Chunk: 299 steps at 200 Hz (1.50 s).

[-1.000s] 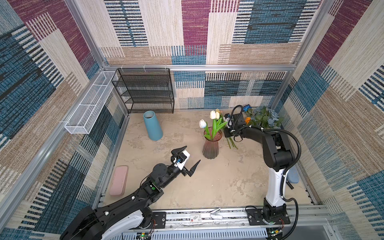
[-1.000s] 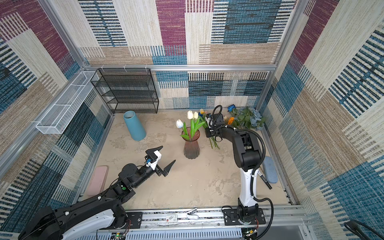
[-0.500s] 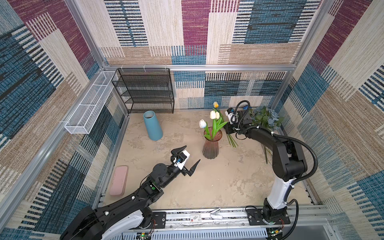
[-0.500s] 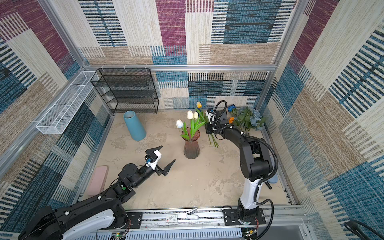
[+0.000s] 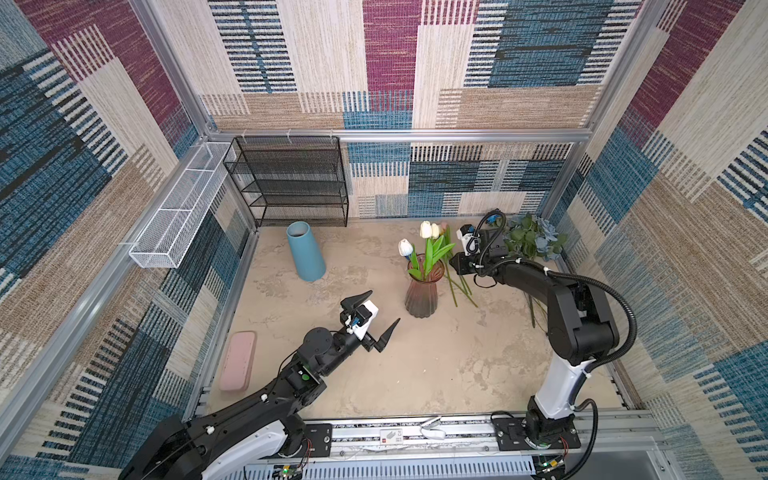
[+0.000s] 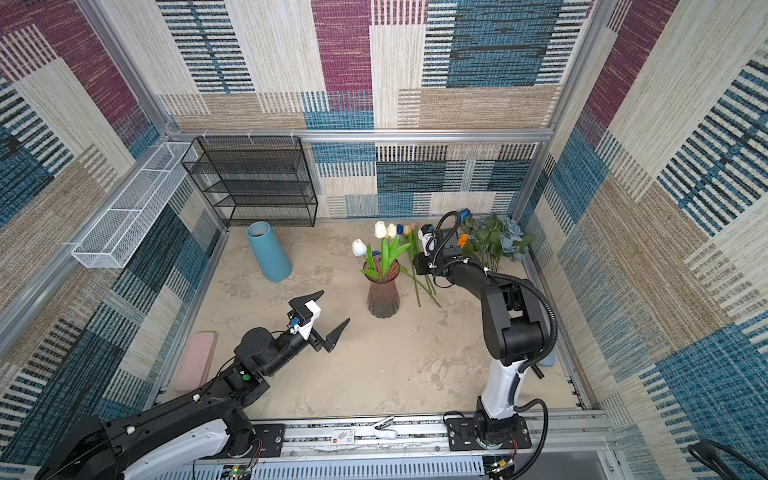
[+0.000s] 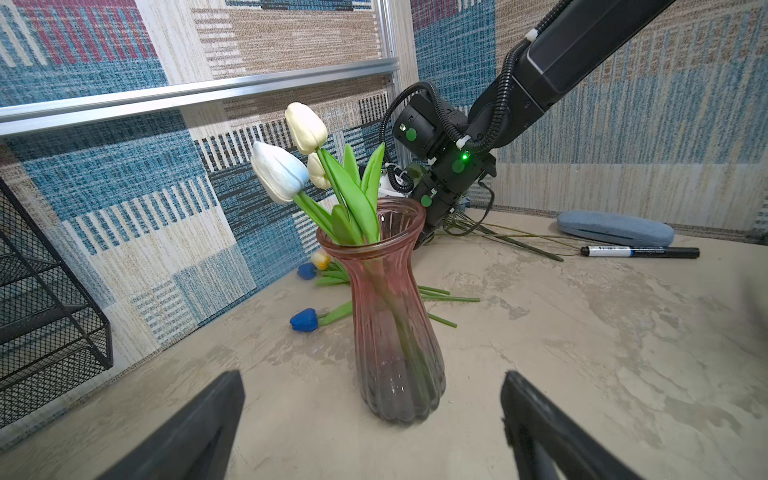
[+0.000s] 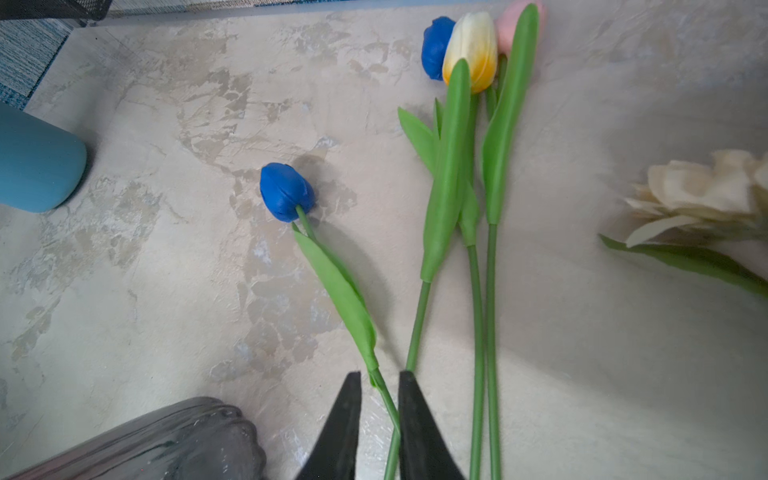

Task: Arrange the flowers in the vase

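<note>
**Three tulips in, a blue one next**

Three tulips [image 7: 286, 166] already standing in the pink glass vase [image 5: 421, 291]. More flowers lying flat on the table [image 5: 457, 357], just beside the vase on its far right.

Working now on the blue tulip [image 8: 286, 192], bloom on the table and stem trailing back toward the right gripper [image 8: 379, 374]. Gripper low over the table, fingers set narrow but not closed, poised above that green stem below the leaf. Not down around it, so no grip yet.

Come down and close squarely on this stem alone. Watch the neighbouring stem [image 8: 417, 316], which converges right at one fingertip, and avoid pinching the pair. Shift slightly toward the bloom if needed, where the two stand further apart.

Lift until the cut end clears the table and tilt the bloom up. Carry it over the rim and feed the end into the open side of the mouth, away from the crowding leaves. Go gently: tall glass on a small foot, likely to tip under a sideways push. Let go only once the stem sits deep.

Left gripper [image 5: 384, 306] spread wide and empty, hovering near the vase's front. Bring it around the body as a steadying hand if tipping threatens.
</note>
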Motion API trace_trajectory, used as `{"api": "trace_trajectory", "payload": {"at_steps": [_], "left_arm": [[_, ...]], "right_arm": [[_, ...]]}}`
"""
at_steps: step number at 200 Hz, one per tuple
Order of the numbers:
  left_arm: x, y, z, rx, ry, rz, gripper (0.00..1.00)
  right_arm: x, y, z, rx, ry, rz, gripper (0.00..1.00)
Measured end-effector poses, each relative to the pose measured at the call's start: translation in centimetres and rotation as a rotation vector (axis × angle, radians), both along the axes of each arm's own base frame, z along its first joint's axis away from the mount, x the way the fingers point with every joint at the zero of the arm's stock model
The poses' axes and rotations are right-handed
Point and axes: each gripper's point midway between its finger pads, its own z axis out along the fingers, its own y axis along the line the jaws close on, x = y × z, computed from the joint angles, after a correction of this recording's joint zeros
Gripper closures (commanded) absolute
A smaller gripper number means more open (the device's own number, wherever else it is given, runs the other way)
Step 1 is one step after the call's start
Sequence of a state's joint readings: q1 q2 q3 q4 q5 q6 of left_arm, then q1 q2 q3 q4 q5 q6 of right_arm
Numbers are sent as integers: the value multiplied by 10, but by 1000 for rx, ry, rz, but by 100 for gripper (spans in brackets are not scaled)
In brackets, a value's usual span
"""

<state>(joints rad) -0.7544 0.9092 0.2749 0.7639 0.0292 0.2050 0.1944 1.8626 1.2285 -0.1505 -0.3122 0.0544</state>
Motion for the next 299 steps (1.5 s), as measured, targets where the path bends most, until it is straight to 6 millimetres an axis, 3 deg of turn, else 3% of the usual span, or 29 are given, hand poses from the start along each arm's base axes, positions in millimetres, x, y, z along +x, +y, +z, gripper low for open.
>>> {"api": "trace_trajectory", "payload": {"at_steps": [43,72,118,165,199,236,299], "left_arm": [[1,0,-6,14,15,0,1],[2,-1,-12,27,29,1,1],[3,-2,-15,35,38,1,1],[4,-4,-20,43,46,0,1],[4,-4,-21,46,49,1,1],[4,-4,-20,45,48,1,1],[5,-5,-15,37,39,1,1]], "right_arm": [[-4,11,-26,-51,62,47,63],[-4,22,-36,-79,82,101,63],[1,16,-58,-153,117,103,62],[3,18,-70,-194,130,116,79],[7,17,-70,-214,126,107,89],[8,13,-66,-233,124,92,91],[8,17,-28,-216,55,93,93]]}}
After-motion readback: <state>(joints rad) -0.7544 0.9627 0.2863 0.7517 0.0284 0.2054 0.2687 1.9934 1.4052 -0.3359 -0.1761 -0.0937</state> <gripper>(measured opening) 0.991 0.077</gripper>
